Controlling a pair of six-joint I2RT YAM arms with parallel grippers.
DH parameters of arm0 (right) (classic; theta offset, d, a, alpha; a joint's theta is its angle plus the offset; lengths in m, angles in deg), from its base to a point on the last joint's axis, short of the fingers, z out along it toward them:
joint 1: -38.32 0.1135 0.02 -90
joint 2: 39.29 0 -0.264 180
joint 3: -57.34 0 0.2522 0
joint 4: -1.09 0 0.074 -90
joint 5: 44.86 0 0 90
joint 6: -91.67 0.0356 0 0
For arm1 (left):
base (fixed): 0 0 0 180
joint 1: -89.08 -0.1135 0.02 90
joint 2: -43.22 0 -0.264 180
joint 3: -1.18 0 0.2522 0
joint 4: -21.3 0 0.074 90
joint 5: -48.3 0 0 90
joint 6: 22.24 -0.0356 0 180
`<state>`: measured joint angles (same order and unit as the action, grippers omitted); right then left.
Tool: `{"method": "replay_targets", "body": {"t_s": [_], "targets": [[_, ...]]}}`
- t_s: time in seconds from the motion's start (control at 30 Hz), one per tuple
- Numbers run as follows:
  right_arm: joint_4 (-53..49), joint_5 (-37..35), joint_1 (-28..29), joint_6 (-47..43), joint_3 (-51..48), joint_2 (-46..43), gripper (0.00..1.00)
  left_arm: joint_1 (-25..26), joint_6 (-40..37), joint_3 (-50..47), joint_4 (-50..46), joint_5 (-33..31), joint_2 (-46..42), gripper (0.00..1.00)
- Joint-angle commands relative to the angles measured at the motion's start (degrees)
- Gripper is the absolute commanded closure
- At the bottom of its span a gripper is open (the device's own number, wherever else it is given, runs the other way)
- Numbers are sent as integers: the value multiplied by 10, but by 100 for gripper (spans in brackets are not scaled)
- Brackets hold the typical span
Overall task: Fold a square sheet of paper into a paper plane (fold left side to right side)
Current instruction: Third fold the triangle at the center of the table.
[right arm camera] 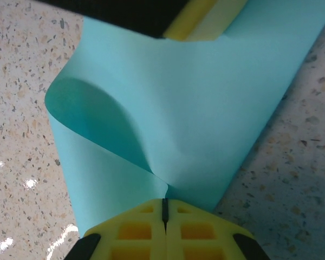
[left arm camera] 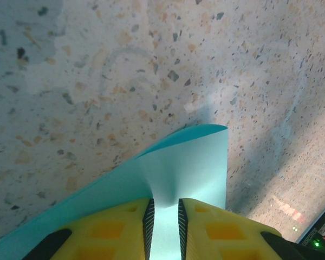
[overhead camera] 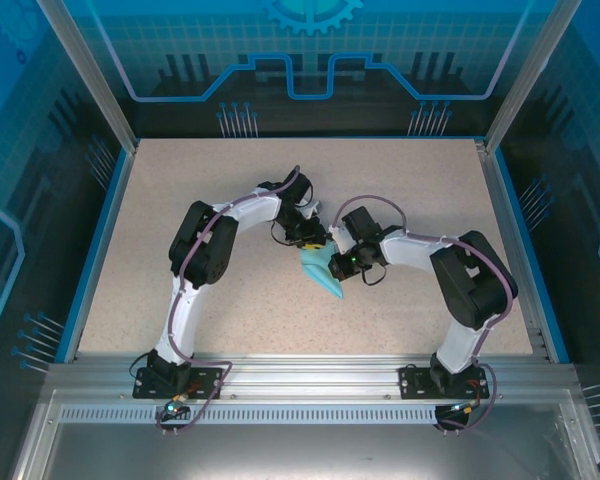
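The square sheet of paper (overhead camera: 318, 270) is turquoise, bent and partly folded, and lies under both grippers at mid-table. My left gripper (overhead camera: 317, 243) is part open at its far end. In the left wrist view the yellow fingers (left arm camera: 222, 230) stand a narrow way apart, and the paper (left arm camera: 195, 162) funnels into the gap at the left gripper (left arm camera: 164, 201). My right gripper (overhead camera: 340, 265) holds the near right part. In the right wrist view the right gripper (right arm camera: 163, 201) is shut tight on the paper (right arm camera: 206, 108), which curls into a loop on the left. The left gripper's finger (right arm camera: 197, 21) shows at the top.
The speckled beige table (overhead camera: 180, 200) has a blue rim (overhead camera: 98, 240) on its sides. Aluminium posts (overhead camera: 85, 75) rise at the back corners. Both arm bases sit on the metal rail (overhead camera: 310, 375) at the near edge.
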<state>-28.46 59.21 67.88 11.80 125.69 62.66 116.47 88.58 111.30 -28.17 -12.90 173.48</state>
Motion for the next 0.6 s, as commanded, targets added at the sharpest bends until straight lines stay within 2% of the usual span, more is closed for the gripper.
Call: {"method": "replay_targets", "body": {"t_s": [0.0, 0.2, 0.43, 0.57], "targets": [[-28, 8, -9, 6, 10, 29, 100, 5, -6, 10, -25, -10, 16, 75], [-43, 6, -8, 8, 9, 41, 100, 4, -14, 30, -48, -7, 0, 68], [-45, 8, -8, 8, 2, 43, 100, -17, -28, 81, -98, -12, -42, 54], [-41, 6, -6, 6, -1, 39, 100, -30, -28, 47, -96, -17, -90, 55]]}}
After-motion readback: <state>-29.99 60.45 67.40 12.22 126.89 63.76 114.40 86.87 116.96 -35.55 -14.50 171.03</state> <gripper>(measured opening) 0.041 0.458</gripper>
